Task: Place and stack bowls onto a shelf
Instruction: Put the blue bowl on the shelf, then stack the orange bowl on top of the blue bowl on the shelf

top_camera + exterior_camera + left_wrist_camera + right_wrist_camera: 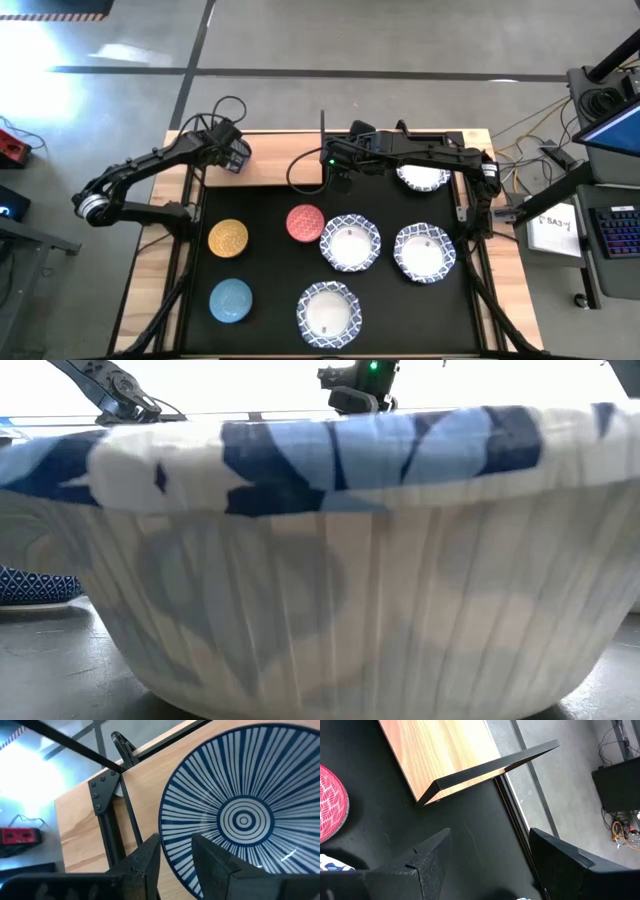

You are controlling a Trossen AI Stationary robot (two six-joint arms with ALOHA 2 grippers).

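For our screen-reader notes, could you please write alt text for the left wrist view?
The left claw is open at the rim of a bowl with a blue radiating stripe pattern, on the light-wood shelf. A black metal post is bolted to the board's edge.

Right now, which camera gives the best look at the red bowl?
The high view: the red bowl shows whole on the black mat, between the yellow bowl and a patterned bowl. The right wrist view catches only its edge. The low and left wrist views miss it.
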